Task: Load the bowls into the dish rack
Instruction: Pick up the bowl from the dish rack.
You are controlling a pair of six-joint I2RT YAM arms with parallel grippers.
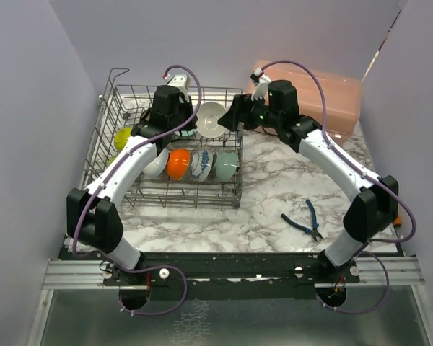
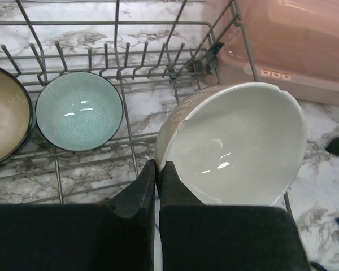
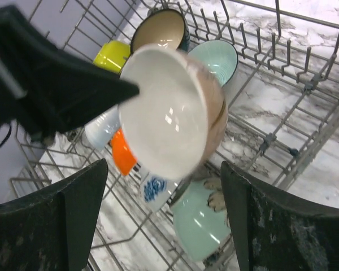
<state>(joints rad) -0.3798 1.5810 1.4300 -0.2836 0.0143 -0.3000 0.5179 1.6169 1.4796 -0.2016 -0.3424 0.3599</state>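
White bowl (image 1: 211, 119), its rim pinched by your left gripper (image 2: 157, 169), hangs tilted above the dish rack (image 1: 123, 94); your right gripper (image 3: 163, 165), fingers spread wide, faces its open side.

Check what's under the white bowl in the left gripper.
Below the white bowl, in the left gripper: dish rack wires, orange bowl, patterned bowl, teal bowl. It covers the tines directly beneath.
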